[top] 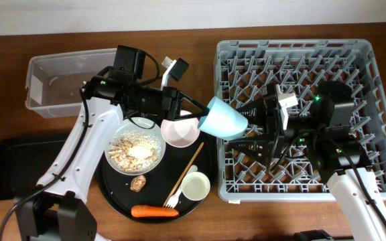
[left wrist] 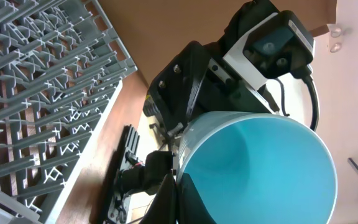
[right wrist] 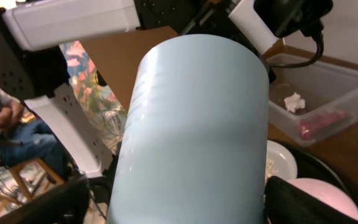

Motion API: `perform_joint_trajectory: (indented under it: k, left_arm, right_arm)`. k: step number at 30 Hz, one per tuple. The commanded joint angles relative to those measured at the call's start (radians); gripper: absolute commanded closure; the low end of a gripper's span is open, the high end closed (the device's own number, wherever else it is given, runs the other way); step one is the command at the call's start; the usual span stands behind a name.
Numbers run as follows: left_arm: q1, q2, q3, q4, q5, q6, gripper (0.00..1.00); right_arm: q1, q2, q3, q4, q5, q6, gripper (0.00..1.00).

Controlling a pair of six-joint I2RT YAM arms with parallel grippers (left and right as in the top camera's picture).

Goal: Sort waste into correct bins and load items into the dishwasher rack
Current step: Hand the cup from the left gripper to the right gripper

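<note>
My left gripper (top: 196,115) is shut on the rim of the light blue cup (top: 221,118) and holds it on its side in the air, between the round tray and the grey dishwasher rack (top: 374,67). The pinch on the rim shows in the left wrist view (left wrist: 178,186). My right gripper (top: 250,120) is open over the rack's left edge. Its fingers sit either side of the cup's base (right wrist: 191,124). On the round tray are a white plate (top: 112,142) with beige scraps (top: 136,150), the pinkish bowl (top: 179,132), a brown lump (top: 138,183), a chopstick (top: 187,169), a fork (top: 173,197), a small white cup (top: 196,186) and a carrot (top: 154,212).
The clear tub (top: 35,84) stands at the back left; it holds a white tissue (right wrist: 294,101) and a red wrapper (right wrist: 321,122). The shallow black rectangular tray (top: 12,167) lies at the left edge. The large round black tray (top: 112,194) sits in front of centre.
</note>
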Motion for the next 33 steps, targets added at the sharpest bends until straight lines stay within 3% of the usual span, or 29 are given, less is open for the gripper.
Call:
perform_joint_trajectory:
  k: [1, 11, 15, 28, 33]
  left_arm:
    - [0.001, -0.011, 0.012, 0.003, 0.029, -0.003, 1.0]
    - [0.001, -0.011, 0.012, 0.003, 0.029, -0.003, 0.99]
    - [0.001, -0.011, 0.012, 0.003, 0.029, -0.003, 0.89]
    - [0.001, -0.011, 0.012, 0.003, 0.006, -0.003, 0.89]
    - [0.002, -0.011, 0.012, 0.002, -0.106, -0.003, 0.75]
  right_arm:
    - [0.008, 0.0, 0.012, 0.003, 0.002, 0.003, 0.13]
    - [0.008, 0.0, 0.012, 0.026, 0.007, 0.003, 0.22]
    - [0.008, 0.0, 0.012, 0.048, 0.054, 0.045, 0.3]
    - [0.008, 0.0, 0.012, 0.047, 0.078, 0.061, 0.36]
    - [0.008, 0.0, 0.012, 0.03, 0.125, 0.087, 0.39]
